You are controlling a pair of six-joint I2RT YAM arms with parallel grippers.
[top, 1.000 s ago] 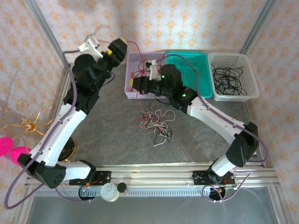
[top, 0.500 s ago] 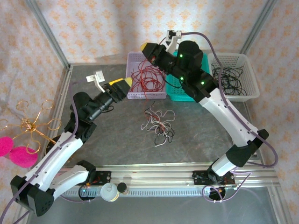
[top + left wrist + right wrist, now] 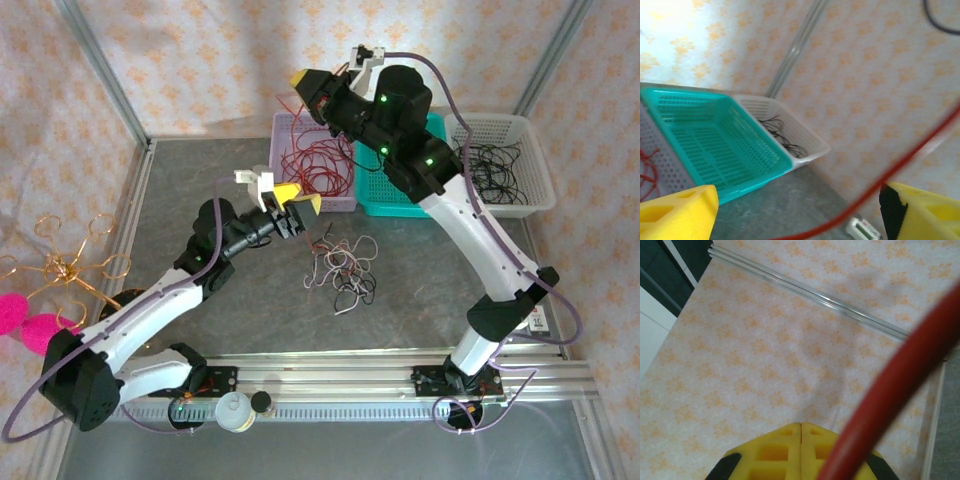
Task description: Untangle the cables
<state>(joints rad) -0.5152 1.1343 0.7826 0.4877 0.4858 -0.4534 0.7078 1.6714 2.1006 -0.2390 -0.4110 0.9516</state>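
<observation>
cables (image 3: 340, 268) | tangle lies on table (image 3: 200, 190) beside wide-open left gripper (image 3: 298, 200) | red cable (image 3: 890, 385) is held high over lilac basket (image 3: 277, 160) by clamped right gripper (image 3: 303, 82) | step: red cable judged mid-extraction | next: the tangle must be pinned and the slack drawn clear

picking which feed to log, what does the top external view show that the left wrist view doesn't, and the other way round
Top external adds: the tangled bundle lying on the table, the gold wire stand, and the right pincer high above the lilac basket. Left wrist adds: a close look at the red cable crossing the gap of the open left pincer. Shared: the teal basket and the white basket with black cables.
</observation>
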